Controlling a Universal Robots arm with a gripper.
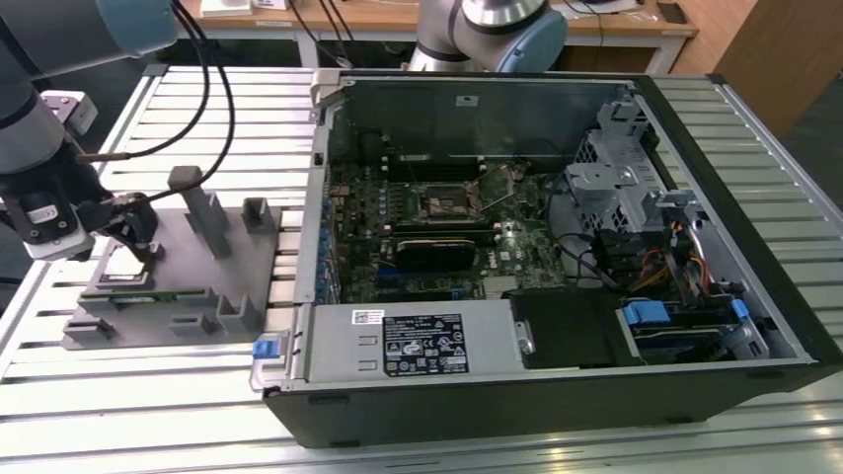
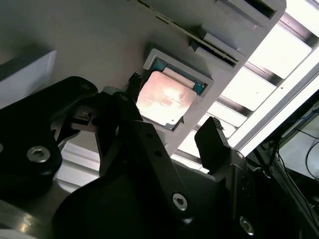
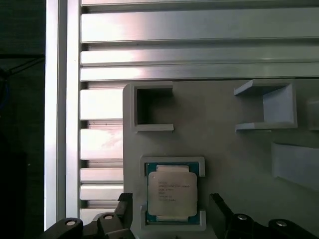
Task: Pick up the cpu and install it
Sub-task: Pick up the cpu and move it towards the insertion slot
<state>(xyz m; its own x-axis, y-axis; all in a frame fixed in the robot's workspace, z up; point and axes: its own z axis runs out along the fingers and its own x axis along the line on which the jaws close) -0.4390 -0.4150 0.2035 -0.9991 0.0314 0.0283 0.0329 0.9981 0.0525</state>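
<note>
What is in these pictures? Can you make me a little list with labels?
Chip: silver square chip, lying in its pocket on the grey holder
Gripper: gripper open, one finger on each side of the chip
Computer: open case, to the exterior view's right of the holder
Table: slatted metal table under it all

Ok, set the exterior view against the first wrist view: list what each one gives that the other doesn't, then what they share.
The exterior view adds the open computer case, its motherboard with the socket, and the arm reaching down at the exterior view's left. The first wrist view adds the cpu close up, seated in its pocket with the pale metal top up, and a dark finger on each side, apart from it. Both share the grey fixture, the slatted table and the open gripper over the fixture.
</note>
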